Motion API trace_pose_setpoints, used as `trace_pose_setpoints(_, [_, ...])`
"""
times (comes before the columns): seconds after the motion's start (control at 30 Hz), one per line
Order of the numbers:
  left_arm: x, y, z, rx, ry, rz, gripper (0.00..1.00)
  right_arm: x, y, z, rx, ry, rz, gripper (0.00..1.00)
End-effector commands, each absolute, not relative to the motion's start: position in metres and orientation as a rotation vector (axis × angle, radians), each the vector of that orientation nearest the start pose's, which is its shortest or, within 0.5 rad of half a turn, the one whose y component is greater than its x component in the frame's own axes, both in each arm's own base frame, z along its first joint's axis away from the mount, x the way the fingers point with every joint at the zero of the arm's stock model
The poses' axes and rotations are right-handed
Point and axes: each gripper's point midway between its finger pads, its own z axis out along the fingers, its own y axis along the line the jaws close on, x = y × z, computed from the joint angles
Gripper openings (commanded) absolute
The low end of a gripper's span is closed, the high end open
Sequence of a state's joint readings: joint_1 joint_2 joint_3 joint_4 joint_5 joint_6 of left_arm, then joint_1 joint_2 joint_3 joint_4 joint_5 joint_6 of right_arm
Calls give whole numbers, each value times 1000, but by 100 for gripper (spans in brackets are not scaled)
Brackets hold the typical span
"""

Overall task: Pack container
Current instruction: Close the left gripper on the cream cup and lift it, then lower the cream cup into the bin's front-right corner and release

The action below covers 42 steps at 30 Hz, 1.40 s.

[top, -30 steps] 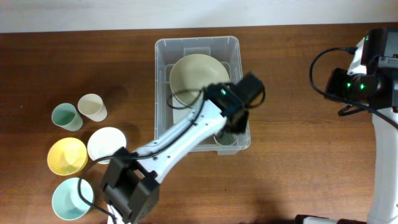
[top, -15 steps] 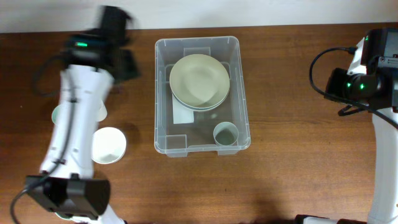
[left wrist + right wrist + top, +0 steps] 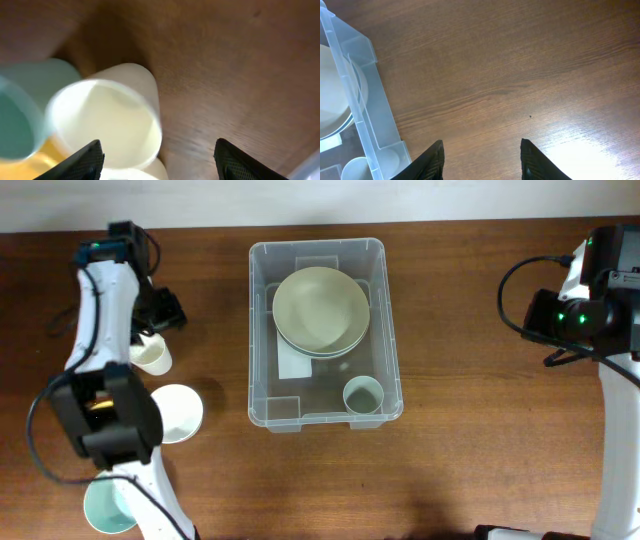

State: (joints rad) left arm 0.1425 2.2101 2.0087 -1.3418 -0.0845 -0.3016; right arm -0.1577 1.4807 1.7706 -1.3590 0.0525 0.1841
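**Overhead view**
- Table (image 3: pixel 480 470): dark brown wood.
- Container (image 3: pixel 262 330): clear tub, upright, at the middle of the table, its long side running away from the robot.
  - Inside, far half: cream bowls (image 3: pixel 320 308), stacked.
  - Inside, near right corner: pale green cup (image 3: pixel 362 395), upright.
  - White label (image 3: pixel 293 365) shows through the base.
- Left gripper (image 3: pixel 160 318): well to the left of the container, above a cream cup (image 3: pixel 150 357). Whether it touches the cup cannot be told from here.
- White bowl (image 3: pixel 178 412): near the cream cup, on the robot's side of it.
- Teal bowl (image 3: pixel 98 508): at the near left edge, partly hidden by the arm.
- Right arm (image 3: pixel 585 310): at the far right, well apart from the container.

**Left wrist view**
- Left gripper (image 3: pixel 160 162): fingers spread wide, nothing clasped.
- Cream cup (image 3: pixel 110 125): upright on the table (image 3: pixel 225 75), by one finger and clear of the other.
- Mint cup (image 3: pixel 20 115): just beside the cream cup, blurred.

**Right wrist view**
- Right gripper (image 3: pixel 485 160): fingers parted and empty, bare table (image 3: pixel 495 75) between them.
- Container (image 3: pixel 362 100): one corner at the left edge, with the cream bowls (image 3: pixel 332 100) inside.
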Motion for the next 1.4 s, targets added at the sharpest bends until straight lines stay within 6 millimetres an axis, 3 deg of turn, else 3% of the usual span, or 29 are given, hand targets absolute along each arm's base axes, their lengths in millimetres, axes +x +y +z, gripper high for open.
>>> trace_pose_setpoints(0.0, [424, 72, 53, -663, 3135, 99, 72, 327, -64, 290, 486, 2588, -65, 45])
trace_pose_setpoints(0.1, [420, 68, 40, -672, 3179, 76, 66, 327, -64, 290, 486, 2588, -65, 45])
trace_pose_setpoints(0.17, [419, 68, 39, -673, 3183, 78, 54, 327, -64, 290, 486, 2588, -65, 45])
trace_pose_setpoints(0.37, [422, 68, 50, -668, 3171, 77, 2, 326, -64, 288, 487, 2594, -65, 45])
trace_pose_setpoints(0.43, [424, 65, 57, -656, 3163, 76, 1, 326, -64, 288, 487, 2595, -66, 45])
trace_pose_setpoints(0.67, [445, 20, 153, -461, 2971, 36, 1, 327, -64, 288, 487, 2595, -66, 45])
trace_pose_setpoints(0.7, [445, -1, 187, -382, 2895, 12, 1, 326, -64, 288, 487, 2596, -66, 45])
trace_pose_setpoints(0.83, [437, -55, 248, -202, 2745, -57, 1, 327, -64, 288, 487, 2595, -66, 45])
trace_pose_setpoints(0.87, [430, -81, 267, -135, 2694, -91, 0, 327, -64, 288, 487, 2595, -66, 45])
trace_pose_setpoints(0.97, [413, -136, 291, -13, 2628, -172, 1, 326, -64, 288, 487, 2596, -66, 45])
trace_pose_setpoints(1.1, [392, -197, 289, 128, 2630, -238, 0, 326, -64, 288, 487, 2596, -66, 45])
trace_pose_setpoints(1.13, [380, -222, 281, 209, 2648, -250, 1, 326, -64, 288, 487, 2596, -66, 45])
trace_pose_setpoints(1.37, [338, -300, 231, 378, 2767, -253, 1, 326, -64, 288, 487, 2597, -66, 45])
